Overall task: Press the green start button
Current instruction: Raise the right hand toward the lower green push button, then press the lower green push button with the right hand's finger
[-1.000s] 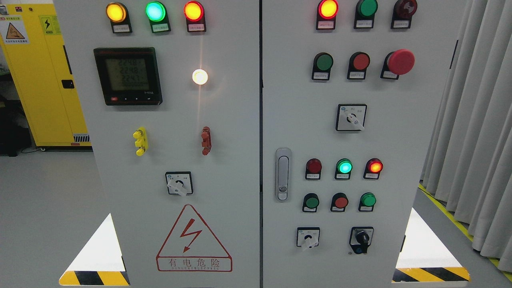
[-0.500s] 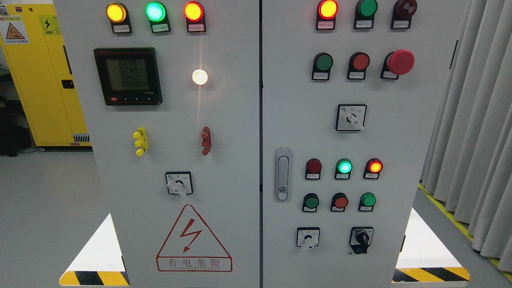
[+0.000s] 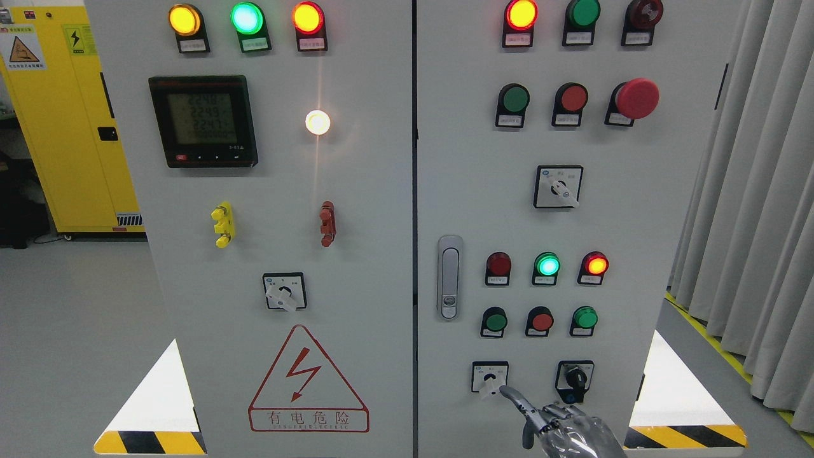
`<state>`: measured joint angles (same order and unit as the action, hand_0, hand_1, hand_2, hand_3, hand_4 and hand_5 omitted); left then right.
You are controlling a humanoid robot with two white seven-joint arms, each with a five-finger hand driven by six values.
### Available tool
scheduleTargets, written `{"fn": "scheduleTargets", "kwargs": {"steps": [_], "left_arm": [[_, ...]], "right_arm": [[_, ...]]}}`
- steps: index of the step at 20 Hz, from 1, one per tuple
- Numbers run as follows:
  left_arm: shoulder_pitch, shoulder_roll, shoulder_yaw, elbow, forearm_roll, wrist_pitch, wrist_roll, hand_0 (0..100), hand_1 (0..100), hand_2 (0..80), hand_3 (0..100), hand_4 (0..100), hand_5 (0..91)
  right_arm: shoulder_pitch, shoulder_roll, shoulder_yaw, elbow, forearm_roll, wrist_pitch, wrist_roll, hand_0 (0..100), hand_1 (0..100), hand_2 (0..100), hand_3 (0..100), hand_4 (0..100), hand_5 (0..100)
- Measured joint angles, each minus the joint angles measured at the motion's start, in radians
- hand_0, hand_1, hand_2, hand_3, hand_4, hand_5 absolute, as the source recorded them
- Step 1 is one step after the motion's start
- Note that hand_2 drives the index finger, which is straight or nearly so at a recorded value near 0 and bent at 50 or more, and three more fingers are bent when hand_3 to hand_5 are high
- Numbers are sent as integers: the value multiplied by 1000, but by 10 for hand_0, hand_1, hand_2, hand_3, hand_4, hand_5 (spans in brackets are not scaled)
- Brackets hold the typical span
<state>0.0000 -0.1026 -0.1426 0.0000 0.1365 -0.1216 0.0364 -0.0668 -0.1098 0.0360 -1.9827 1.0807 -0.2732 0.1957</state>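
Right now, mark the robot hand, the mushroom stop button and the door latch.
right hand [image 3: 559, 426]: head view, on the knuckles.
red mushroom button [image 3: 637, 98]: head view, centre of its cap.
door latch [image 3: 450, 277]: head view, middle of the handle.

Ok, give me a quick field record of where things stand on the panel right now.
hand in view: right hand, bottom edge of the right door
pose: index finger extended, tip beside the white selector switch
left hand: not in view
green buttons: one in the upper row, two in the lower row
contact: no button touched
lit green lamp, above the lower row
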Motion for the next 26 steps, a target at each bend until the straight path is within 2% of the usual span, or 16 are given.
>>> {"fn": "scheduleTargets", "kwargs": {"steps": [10, 26], "left_arm": [[0, -1, 0, 0, 0, 0, 0, 120, 556, 0, 0, 0, 0], [0, -2, 0, 0, 0, 0, 0, 120, 556, 0, 0, 0, 0]], "right_arm": [[-106, 3, -10, 27, 13, 0, 18, 306, 654, 0, 726, 695, 552], [-185, 13, 9, 124, 30, 3, 20, 315, 642, 0, 716, 681, 542]]}}
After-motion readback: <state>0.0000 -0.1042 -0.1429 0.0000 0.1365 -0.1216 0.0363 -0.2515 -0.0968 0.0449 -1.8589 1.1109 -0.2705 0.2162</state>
